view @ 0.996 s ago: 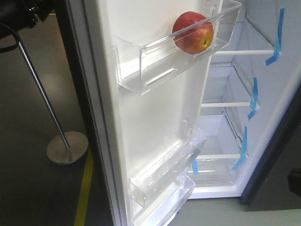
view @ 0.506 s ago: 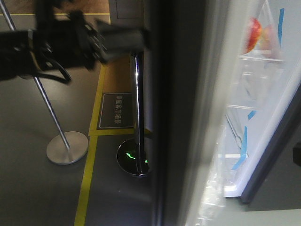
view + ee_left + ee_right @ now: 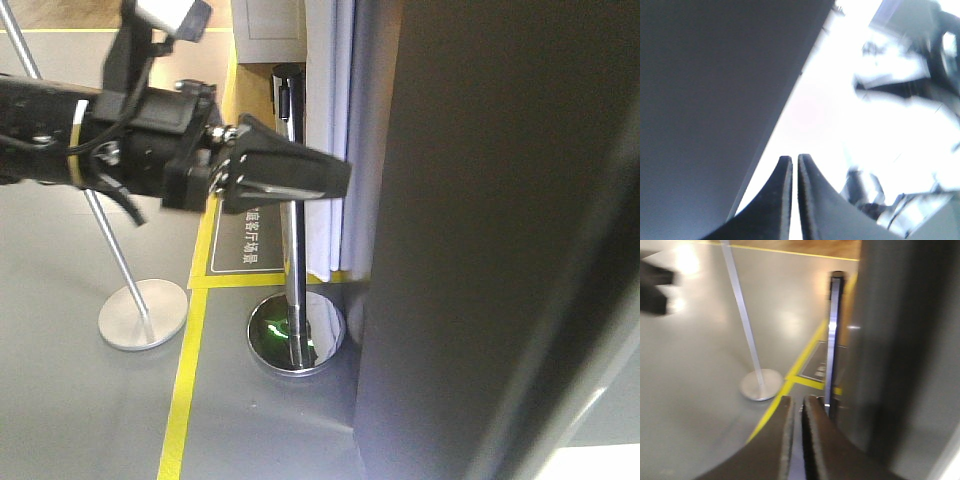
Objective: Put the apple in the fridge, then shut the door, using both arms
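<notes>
**Basically down to the door-closing step**

So the apple was nowhere to be seen in any view, and my guess was it sat inside behind the door [image 3: 500, 250], whose dark grey outer face filled the right side of the front view. That put the job on its second half: getting the door shut. I couldn't tell from these shots whether it was fully seated against the fridge or just nearly there.

The left claw [image 3: 335, 180] hung just beside the door's edge, its fingers pinched together with only a sliver of gap and nothing between them. In the front view I couldn't say if the tips touched the door. The right claw [image 3: 796, 407] looked the same in its wrist view: clenched nearly tight, empty, with the dark door face close on its right.

Next move, as I read it, called for a flat push on the outer face until it seated.

Stuff nearby: a chrome post [image 3: 292, 290] on a round base right by the door's corner, a thinner stanchion [image 3: 125, 270] further left, and yellow floor tape [image 3: 185, 380]. The chrome post was the likeliest thing to bump.
</notes>
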